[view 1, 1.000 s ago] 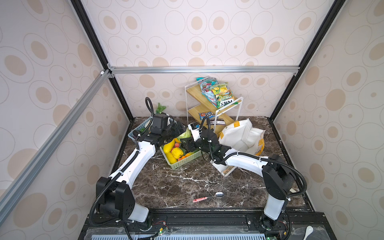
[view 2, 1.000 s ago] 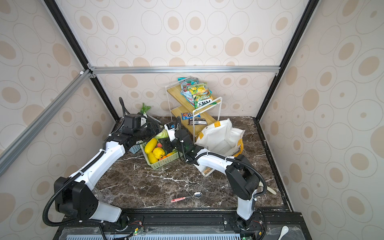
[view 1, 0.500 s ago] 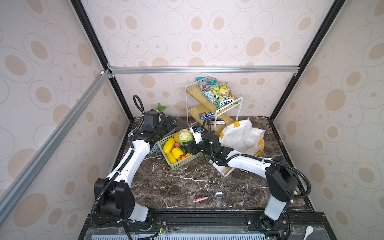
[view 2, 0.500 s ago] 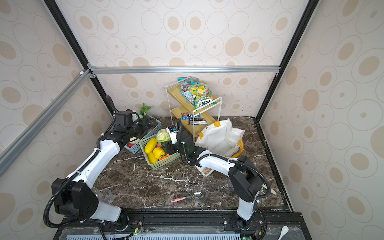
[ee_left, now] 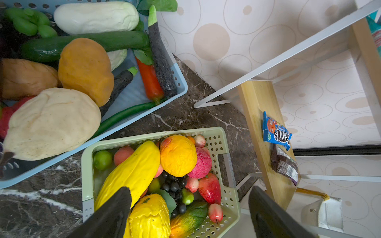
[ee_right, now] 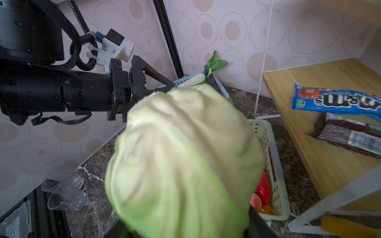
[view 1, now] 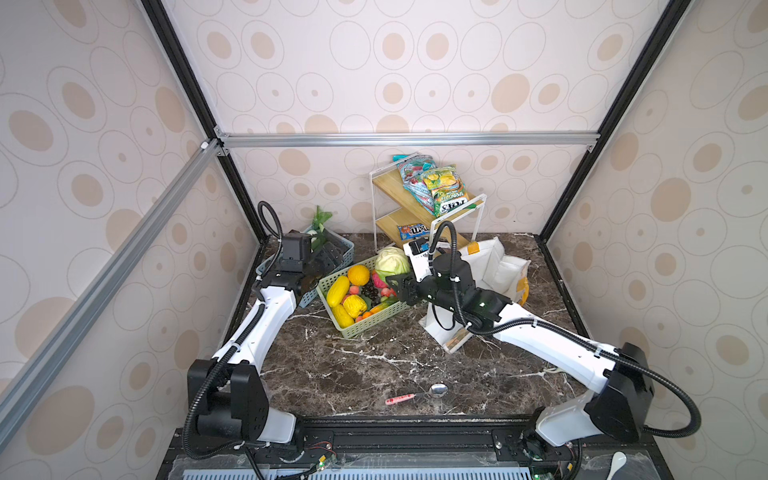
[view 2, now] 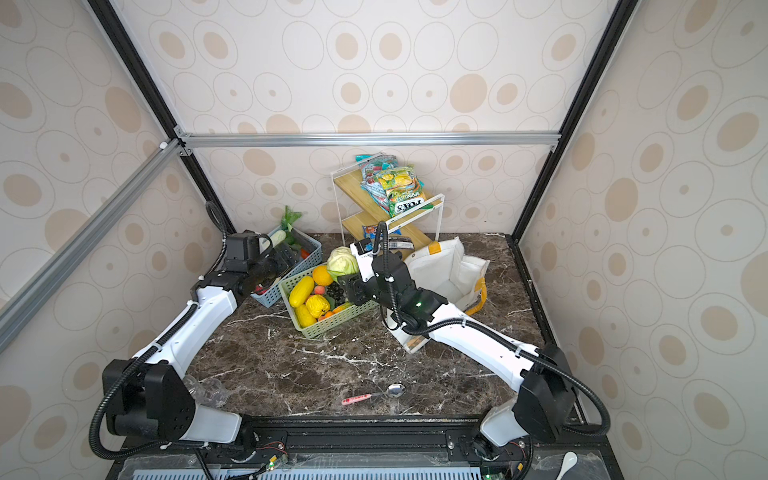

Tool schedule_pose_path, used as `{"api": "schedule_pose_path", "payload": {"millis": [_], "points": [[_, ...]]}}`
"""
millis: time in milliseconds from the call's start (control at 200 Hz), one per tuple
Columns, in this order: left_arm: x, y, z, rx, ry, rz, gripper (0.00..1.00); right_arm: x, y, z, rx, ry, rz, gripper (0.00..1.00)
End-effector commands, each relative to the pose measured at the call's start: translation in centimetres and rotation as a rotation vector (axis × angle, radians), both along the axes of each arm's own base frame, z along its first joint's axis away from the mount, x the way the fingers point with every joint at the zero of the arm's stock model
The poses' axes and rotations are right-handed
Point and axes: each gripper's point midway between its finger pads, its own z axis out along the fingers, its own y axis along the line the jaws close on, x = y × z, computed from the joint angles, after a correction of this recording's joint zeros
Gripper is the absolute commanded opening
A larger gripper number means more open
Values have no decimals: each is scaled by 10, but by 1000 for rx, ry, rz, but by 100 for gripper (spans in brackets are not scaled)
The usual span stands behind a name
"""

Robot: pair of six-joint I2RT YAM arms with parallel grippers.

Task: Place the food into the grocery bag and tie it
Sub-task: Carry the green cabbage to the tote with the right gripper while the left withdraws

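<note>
Green basket holds fruit; blue basket left of it holds vegetables; grocery bag stands far right. Right gripper, jaws half spread, clamps the cabbage above green basket's far end. Left gripper gapes wide, holding nothing, over blue basket.

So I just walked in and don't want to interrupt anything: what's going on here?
A two-armed robot is partway through bagging groceries. The right gripper is shut on a light-green cabbage, holding it up over the far end of the green basket, right beside the white grocery bag. The left gripper is open and empty, above the blue basket. The bag is open, shows nothing inside, and is not tied.
</note>
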Motion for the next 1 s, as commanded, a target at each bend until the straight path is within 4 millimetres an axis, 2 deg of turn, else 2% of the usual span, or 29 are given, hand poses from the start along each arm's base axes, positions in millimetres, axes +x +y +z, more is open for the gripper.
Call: {"api": "schedule_pose_path", "payload": {"millis": [0,150,285,495,700,995], "points": [[1,1,14,15,-50,-8,89,11,-49,2,-81,49,-141,57],[3,-1,15,8,-55,-17,89,15,-105,6,-107,94,-285,58],[2,-1,16,15,-58,-16,89,22,-148,-2,-90,161,-387,58],[0,-3,12,-4,-56,-22,89,37,-194,-30,-79,273,-495,58],[-3,1,7,9,-40,-6,89,40,-212,-64,-104,369,-527,57],[-4,3,6,4,-42,7,89,43,-209,-101,-143,492,-482,58]]}}
